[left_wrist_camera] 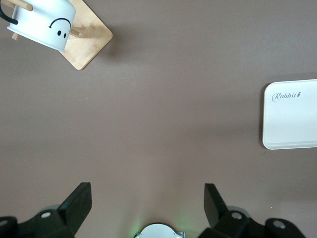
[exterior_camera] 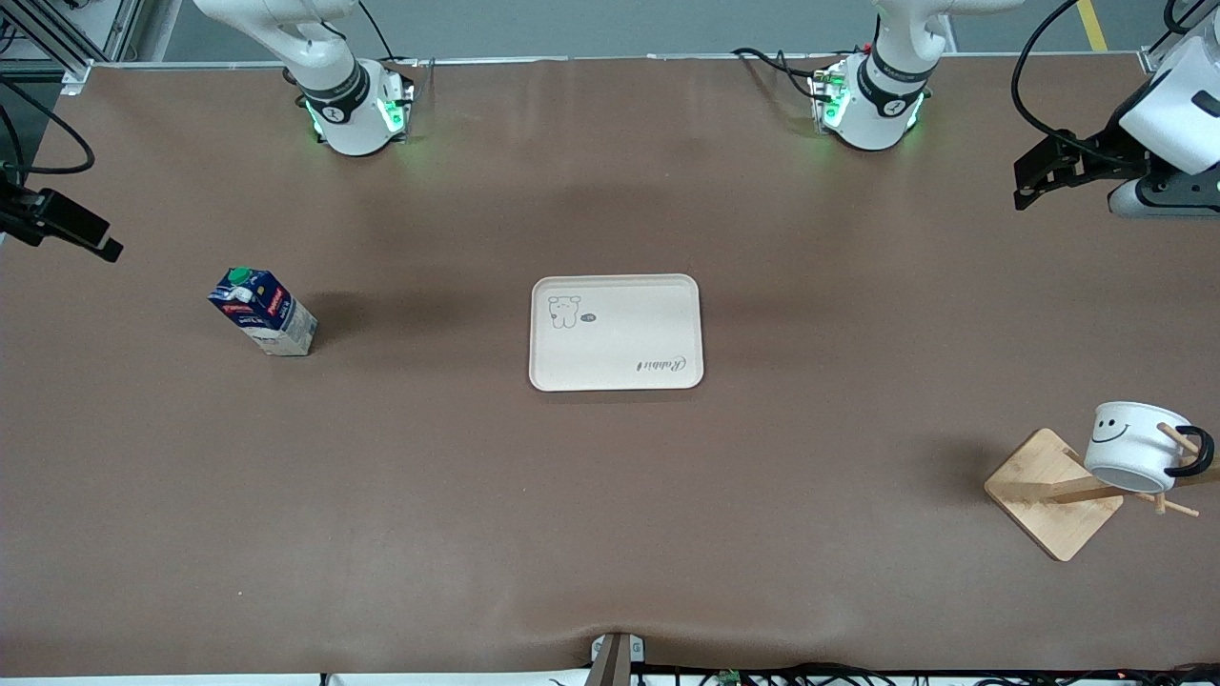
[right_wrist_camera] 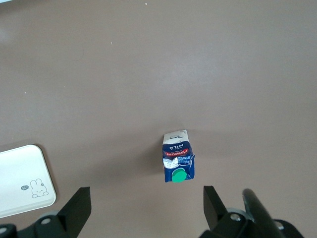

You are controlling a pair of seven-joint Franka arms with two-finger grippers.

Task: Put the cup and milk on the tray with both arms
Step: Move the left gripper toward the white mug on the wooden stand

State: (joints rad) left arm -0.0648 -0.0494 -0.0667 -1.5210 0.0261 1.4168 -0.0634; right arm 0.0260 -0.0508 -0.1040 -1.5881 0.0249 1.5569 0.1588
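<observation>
The cream tray [exterior_camera: 620, 354] lies flat at the table's middle, with nothing on it. The milk [exterior_camera: 262, 312] stands upright toward the right arm's end. The white smiley cup [exterior_camera: 1132, 446] hangs tilted on a peg of a wooden stand [exterior_camera: 1048, 500] toward the left arm's end, nearer the front camera than the tray. My left gripper [exterior_camera: 1027, 186] is up in the air over the table's left-arm end; it is open and empty [left_wrist_camera: 147, 198], with the cup [left_wrist_camera: 43, 22] and tray [left_wrist_camera: 292, 119] far from it. My right gripper [exterior_camera: 100, 243] is open and empty [right_wrist_camera: 147, 201], high over the table near the milk [right_wrist_camera: 178, 159].
The wooden stand's square base [left_wrist_camera: 89, 42] rests on the brown table cover near the table's end. The arms' bases [exterior_camera: 357, 110] glow green along the table's edge. A small bracket [exterior_camera: 618, 657] sits at the edge nearest the front camera.
</observation>
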